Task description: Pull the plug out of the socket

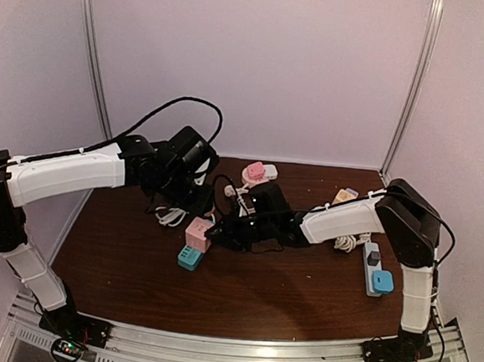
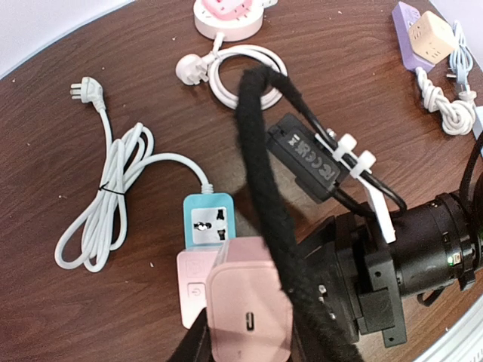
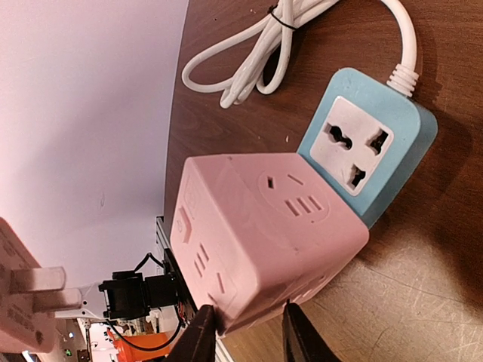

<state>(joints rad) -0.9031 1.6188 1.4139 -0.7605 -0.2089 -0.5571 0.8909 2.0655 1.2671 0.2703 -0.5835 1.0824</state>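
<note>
Gripping the pink plug (image 2: 249, 317) between fingers closed on its sides, the left gripper (image 2: 247, 343) holds it up off the table (image 1: 258, 291), apart from the pink cube (image 3: 256, 234) below it (the plug's bare prongs show at the left edge of the right wrist view). The right gripper (image 3: 247, 315) is closed to a narrow gap on the cube's near corner, one finger on either side. The cube rests on the table touching a blue socket (image 3: 362, 143), whose white cord (image 3: 256, 53) lies coiled beyond it.
</note>
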